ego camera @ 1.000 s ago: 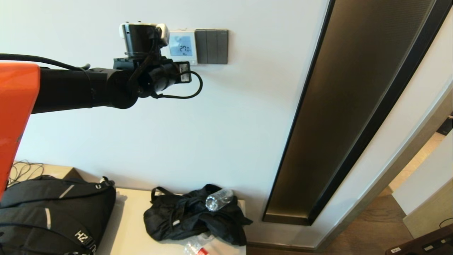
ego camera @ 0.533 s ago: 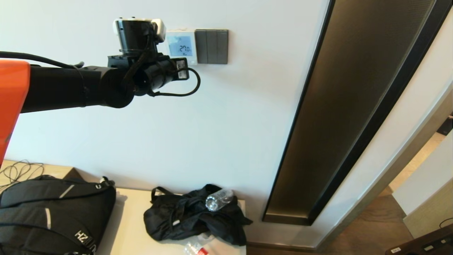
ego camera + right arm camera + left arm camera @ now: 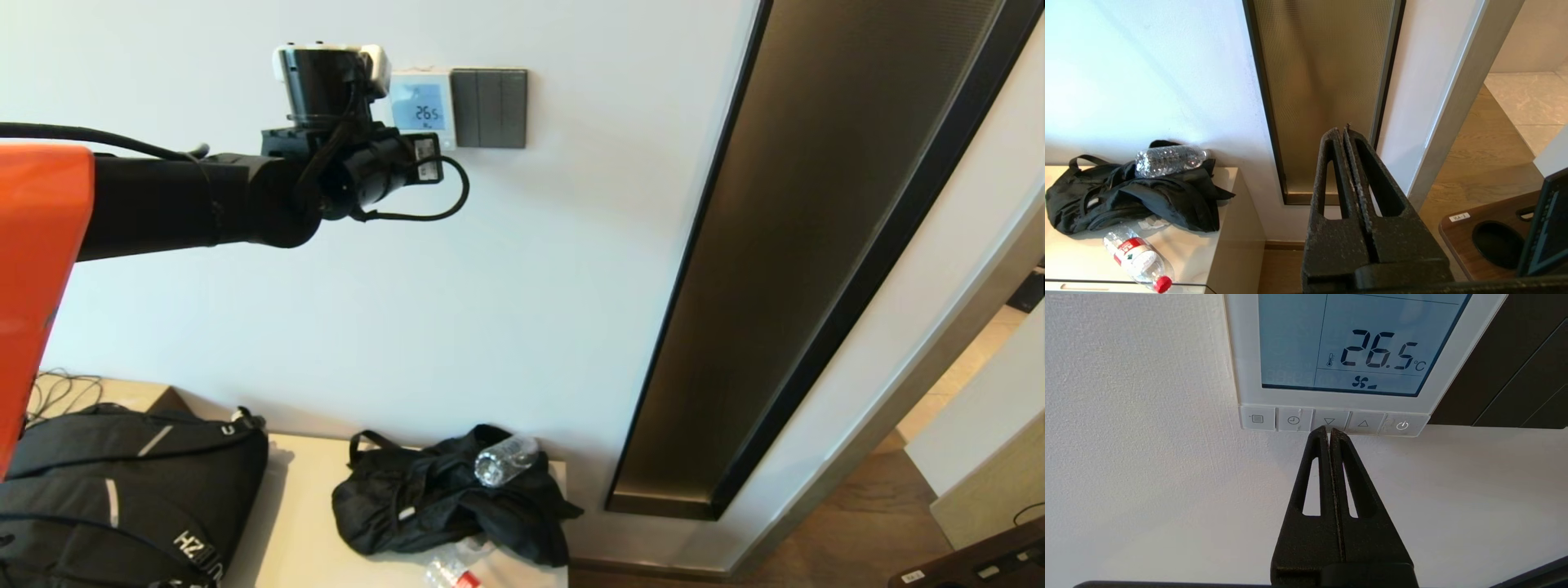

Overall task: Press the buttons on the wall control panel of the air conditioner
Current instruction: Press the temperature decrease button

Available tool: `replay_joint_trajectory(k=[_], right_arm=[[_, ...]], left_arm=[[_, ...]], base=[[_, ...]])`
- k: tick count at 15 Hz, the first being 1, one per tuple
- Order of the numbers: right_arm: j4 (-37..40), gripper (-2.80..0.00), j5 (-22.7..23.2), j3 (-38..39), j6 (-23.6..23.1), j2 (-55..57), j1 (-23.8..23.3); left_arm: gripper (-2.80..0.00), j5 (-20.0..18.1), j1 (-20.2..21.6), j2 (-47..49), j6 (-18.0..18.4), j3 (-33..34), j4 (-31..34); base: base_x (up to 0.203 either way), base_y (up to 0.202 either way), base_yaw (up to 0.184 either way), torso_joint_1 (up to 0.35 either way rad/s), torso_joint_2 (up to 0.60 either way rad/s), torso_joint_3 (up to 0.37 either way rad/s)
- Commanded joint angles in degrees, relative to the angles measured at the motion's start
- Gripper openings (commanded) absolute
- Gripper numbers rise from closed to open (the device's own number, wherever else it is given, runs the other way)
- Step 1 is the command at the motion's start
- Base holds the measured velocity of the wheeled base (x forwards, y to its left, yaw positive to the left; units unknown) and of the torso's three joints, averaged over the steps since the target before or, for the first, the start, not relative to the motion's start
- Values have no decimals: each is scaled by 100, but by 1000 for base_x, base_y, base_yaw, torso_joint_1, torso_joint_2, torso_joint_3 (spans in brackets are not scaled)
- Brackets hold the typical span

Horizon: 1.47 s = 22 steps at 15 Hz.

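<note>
The air conditioner's wall control panel [image 3: 420, 106] is a white thermostat on the wall, and its blue-lit screen [image 3: 1355, 347] reads 26.5 °C. The buttons [image 3: 1331, 421] form a row of white keys under the screen: menu, clock, down arrow, up arrow, power. My left arm is raised to the wall. In the left wrist view my left gripper [image 3: 1329, 430] is shut and empty, with its tips at the lower edge of the down-arrow key [image 3: 1329, 421]. My right gripper [image 3: 1344, 131] is shut and empty, parked low, away from the panel.
A dark grey three-rocker switch plate [image 3: 488, 108] adjoins the thermostat on the right. A tall bronze wall panel [image 3: 816, 245] runs further right. Below, a low cabinet [image 3: 302, 523] carries a black backpack [image 3: 122, 490], a black bag [image 3: 445, 506] and plastic bottles [image 3: 502, 460].
The screen reading has dropped from 27.0 to 26.5. My left arm had shifted slightly left half a second ago and is now back to the right, at the panel.
</note>
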Motion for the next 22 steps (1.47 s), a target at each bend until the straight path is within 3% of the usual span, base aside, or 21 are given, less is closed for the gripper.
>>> replay_joint_trajectory(k=[1, 11, 22], right_arm=[[-2, -280, 7, 0, -2, 8, 0], [-2, -280, 7, 3, -2, 8, 0], [-2, -280, 7, 0, -2, 8, 0]], left_arm=[[-280, 3, 0, 70, -5, -4, -30], [-280, 12, 0, -202, -110, 330, -144], [-280, -15, 0, 114, -101, 18, -84]], base=[[0, 0, 0, 0, 0, 0], [0, 0, 0, 0, 0, 0], [0, 0, 0, 0, 0, 0]])
